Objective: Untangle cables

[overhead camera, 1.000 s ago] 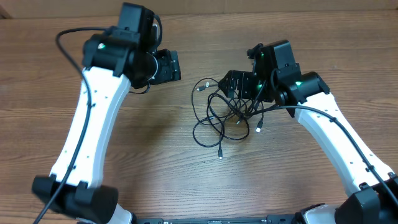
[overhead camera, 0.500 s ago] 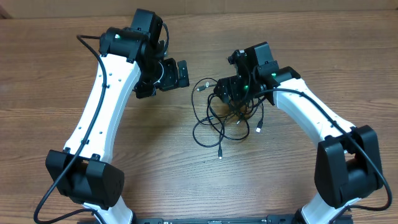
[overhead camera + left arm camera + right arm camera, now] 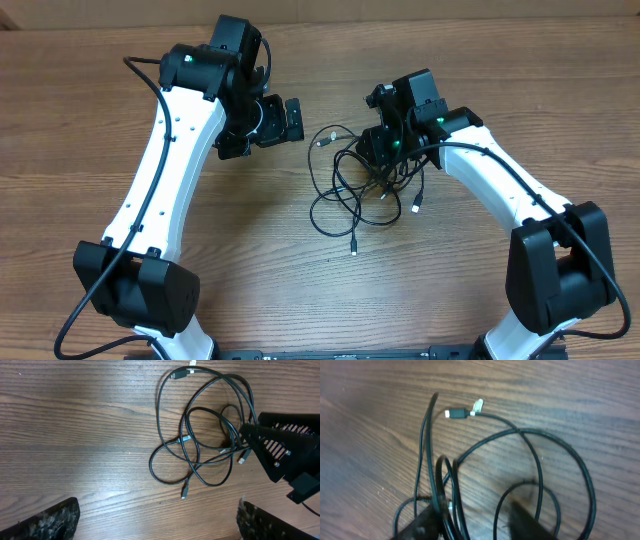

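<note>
The cables [image 3: 355,190] lie as a loose black tangle of loops on the wooden table [image 3: 200,250], with silver-tipped plugs sticking out. In the left wrist view the cables [image 3: 186,438] sit ahead of my left gripper [image 3: 157,520], which is open wide with bare wood between its fingers. In the overhead view my left gripper [image 3: 291,117] hovers to the left of the tangle, apart from it. My right gripper [image 3: 374,150] is down on the tangle's upper right part. In its wrist view the right gripper [image 3: 475,520] stands partly closed, a gap left, with cable strands [image 3: 538,465] running between the fingers.
The right gripper's black body [image 3: 285,455] shows at the right edge of the left wrist view, right against the tangle. Thick black arm cables run along both white arms [image 3: 150,200]. Bare wood surrounds the tangle on the near and left sides.
The right gripper's jaws have narrowed over the tangle's upper right strands. Both arms shifted pose a second ago and the left gripper edged toward the tangle; it has held still since.
</note>
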